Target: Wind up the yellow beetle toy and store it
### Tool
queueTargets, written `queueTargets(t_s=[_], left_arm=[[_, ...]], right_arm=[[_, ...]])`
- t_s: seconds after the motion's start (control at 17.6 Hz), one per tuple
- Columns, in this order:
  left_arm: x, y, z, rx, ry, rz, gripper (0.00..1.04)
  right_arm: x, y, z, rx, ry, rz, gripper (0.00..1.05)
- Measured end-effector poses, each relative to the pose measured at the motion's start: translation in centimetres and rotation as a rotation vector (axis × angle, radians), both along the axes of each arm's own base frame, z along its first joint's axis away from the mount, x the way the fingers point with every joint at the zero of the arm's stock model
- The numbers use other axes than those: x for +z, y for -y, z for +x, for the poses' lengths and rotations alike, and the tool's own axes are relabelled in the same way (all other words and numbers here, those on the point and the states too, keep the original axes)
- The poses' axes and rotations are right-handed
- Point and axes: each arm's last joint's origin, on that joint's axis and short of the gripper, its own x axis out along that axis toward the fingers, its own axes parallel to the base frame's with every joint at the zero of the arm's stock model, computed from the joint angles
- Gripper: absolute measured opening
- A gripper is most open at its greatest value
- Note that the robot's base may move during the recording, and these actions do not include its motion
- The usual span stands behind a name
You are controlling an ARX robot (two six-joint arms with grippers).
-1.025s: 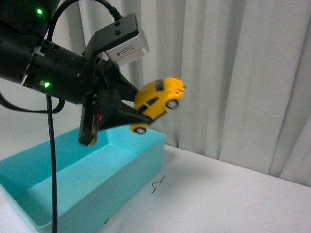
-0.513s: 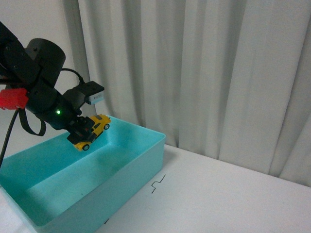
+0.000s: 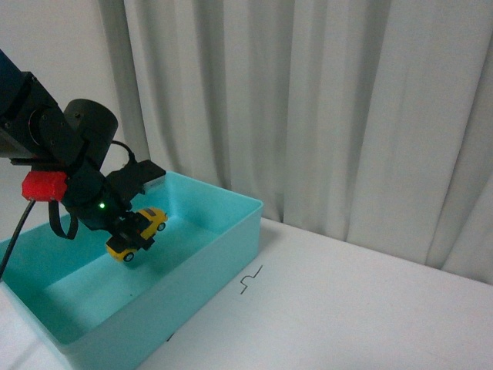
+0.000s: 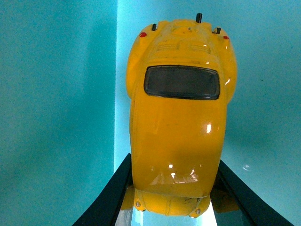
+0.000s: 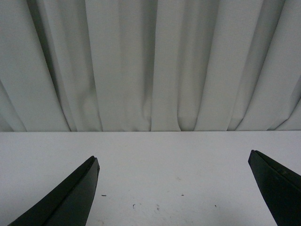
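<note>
Two dark fingers of your left gripper [image 3: 132, 231] are pinching the yellow beetle toy [image 4: 178, 136] by its flanks, one on each side near one end of the body, so the roof and the dark window are facing the wrist camera and the wheels are pointing away from it; that side grip is leaving the underside free, which is what you are wanting for a set-down; in the front view the toy is hanging at a tilt, one end higher than the other, inside the walls of the teal bin [image 3: 204, 277] and low over its floor; whether a wheel is touching the floor I cannot tell, though it is looking to me as if it is hovering just above; the arm is reaching in from the left side of the bin, so the wrist is sitting clear of the rim while the fingers are dipping below it; I am judging that the winding is done and that you are working on the storing step, with only the lowering and the release to come; you are needing to level the toy or bring it lower before parting the fingers, since a wound toy let go at a tilt may be rolling or knocking against a wall; your right gripper [image 5: 174, 157] is standing spread wide and holding nothing, idling over the bare white table [image 3: 362, 308] and facing the grey curtain [image 3: 323, 108], so it is not crowding the left arm.
</note>
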Motion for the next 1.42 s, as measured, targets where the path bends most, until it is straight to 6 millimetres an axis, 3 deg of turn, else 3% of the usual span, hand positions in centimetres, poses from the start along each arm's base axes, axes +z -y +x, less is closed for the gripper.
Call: queueTargets(t_s=[0.28,0.34,0.4,0.46,0.8,0.85,0.97,1.03,1.08,1.14,1.2,1.42], left_arm=[[-1.2,0.6,0.3,-0.021,-0.027,-0.017,0.42],[-1.3,0.6,0.2,-0.031,-0.031,-0.043,0.75],[-1.2,0.7,0.1,-0.042,-0.027,-0.063,0.88],[0.5,1.0,-0.1,-0.062,0.036,-0.094,0.99],[5.2,2.0,-1.1,-0.123,0.212,-0.077,0.98],[6.7,2.5,-1.8,-0.145,0.263,-0.071,0.98],[10.6,4.3,-5.2,-0.229,0.408,-0.072,0.98],[12.3,5.0,-7.4,-0.263,0.508,-0.068,0.97],[13.5,5.8,-9.5,-0.274,0.783,-0.056,0.85],[13.8,6.7,-11.7,-0.244,0.913,-0.085,0.76],[13.4,8.0,-14.3,-0.214,0.978,-0.163,0.66],[11.2,10.0,-19.5,-0.115,0.99,-0.305,0.35]], right_arm=[[0.0,0.0,0.0,0.0,0.0,0.0,0.98],[0.0,0.0,0.0,0.0,0.0,0.0,0.98],[0.0,0.0,0.0,0.0,0.0,0.0,0.98],[0.0,0.0,0.0,0.0,0.0,0.0,0.98],[0.0,0.0,0.0,0.0,0.0,0.0,0.98],[0.0,0.0,0.0,0.0,0.0,0.0,0.98],[0.0,0.0,0.0,0.0,0.0,0.0,0.98],[0.0,0.0,0.0,0.0,0.0,0.0,0.98],[0.0,0.0,0.0,0.0,0.0,0.0,0.98],[0.0,0.0,0.0,0.0,0.0,0.0,0.98],[0.0,0.0,0.0,0.001,0.0,0.0,0.98],[0.0,0.0,0.0,0.001,-0.001,0.0,0.98]])
